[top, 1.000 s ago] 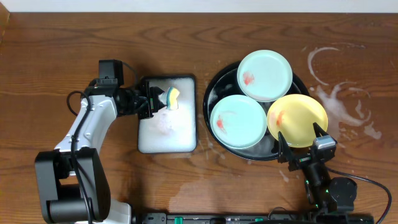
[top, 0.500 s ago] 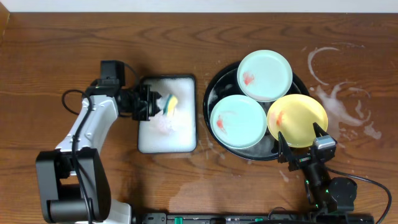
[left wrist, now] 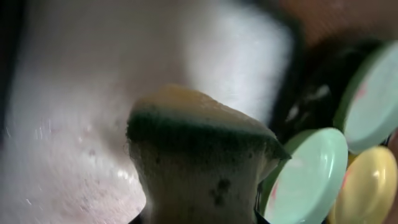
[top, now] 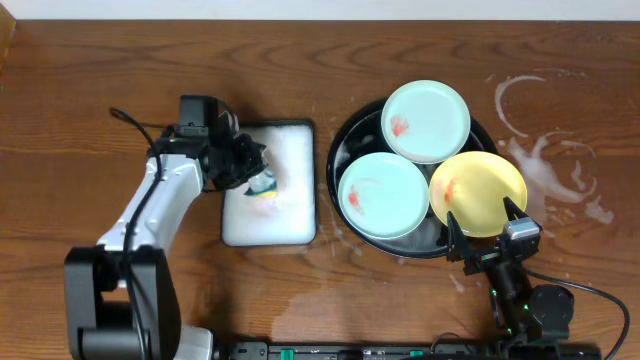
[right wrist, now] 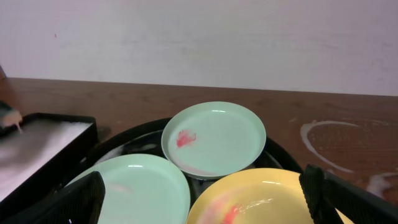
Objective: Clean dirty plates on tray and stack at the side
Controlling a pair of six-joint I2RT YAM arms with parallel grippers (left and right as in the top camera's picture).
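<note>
Two mint-green plates (top: 426, 120) (top: 385, 195) and a yellow plate (top: 477, 193), each with a red-orange smear, lie in the black round tray (top: 345, 140). My left gripper (top: 252, 172) is shut on a green-and-yellow sponge (top: 263, 186) over the white soapy tray (top: 270, 220); the sponge is in the lower middle of the left wrist view (left wrist: 199, 155). My right gripper (top: 487, 240) is open and empty at the tray's near rim, by the yellow plate (right wrist: 280, 199). The right wrist view also shows both mint plates (right wrist: 213, 138) (right wrist: 134, 186).
Whitish soapy rings and streaks (top: 545, 150) mark the bare wood right of the black tray. A wet patch (top: 300, 305) lies near the front edge. The white tray's foam shows in the right wrist view (right wrist: 37, 146).
My left gripper has moved down a little over the white tray with the sponge, turning it downward. The right arm and the plates have not moved.
</note>
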